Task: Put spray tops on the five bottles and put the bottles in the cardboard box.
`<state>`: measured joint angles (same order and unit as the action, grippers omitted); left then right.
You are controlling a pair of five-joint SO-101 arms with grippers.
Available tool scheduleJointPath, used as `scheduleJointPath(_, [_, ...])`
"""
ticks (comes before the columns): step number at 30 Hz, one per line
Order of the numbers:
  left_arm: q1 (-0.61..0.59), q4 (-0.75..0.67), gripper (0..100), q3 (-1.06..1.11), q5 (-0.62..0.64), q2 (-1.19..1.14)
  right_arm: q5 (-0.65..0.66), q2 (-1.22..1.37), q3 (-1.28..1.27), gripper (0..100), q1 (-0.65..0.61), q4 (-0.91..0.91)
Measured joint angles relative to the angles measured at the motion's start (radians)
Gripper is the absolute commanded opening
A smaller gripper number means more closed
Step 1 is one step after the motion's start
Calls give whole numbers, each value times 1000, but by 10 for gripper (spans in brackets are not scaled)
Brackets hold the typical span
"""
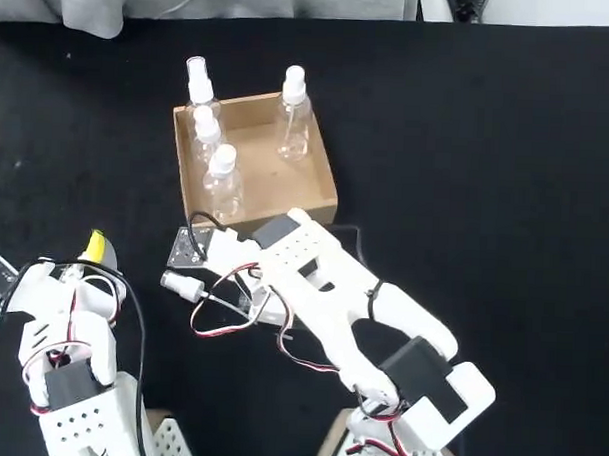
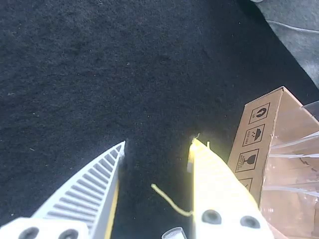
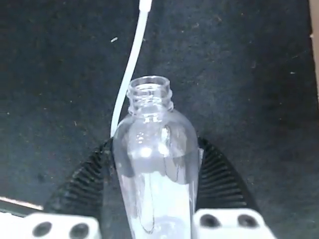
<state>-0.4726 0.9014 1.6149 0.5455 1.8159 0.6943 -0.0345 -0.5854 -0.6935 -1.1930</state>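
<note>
Right tool [image 3: 154, 147] pinching open-necked bottle [image 3: 152, 184], left tool [image 2: 157, 147] spread over black table [image 2: 99, 59], cardboard box [image 2: 259, 134] corner just beside.

- Open brown cardboard box [image 1: 259, 148] holds four clear plastic bottles [image 1: 224, 180], upright, white spray tops on.
- Fifth clear bottle [image 3: 152, 169], uncapped, gripped by the right gripper [image 3: 154, 149].
- Loose white spray top [image 1: 182, 285] lies nearby.

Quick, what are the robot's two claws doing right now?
Left gripper: open, holding nothing.
Right gripper: closed on an uncapped bottle.
</note>
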Motion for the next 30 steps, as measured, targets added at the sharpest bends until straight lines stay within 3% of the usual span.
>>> scheduleJointPath(8, [0, 0, 190, 0, 0, 0, -69, -100, 2, 89, 0, -2])
scheduleJointPath(30, [38, 2, 188, -15, 55, 0, -78, -107, 2, 89, 0, -2])
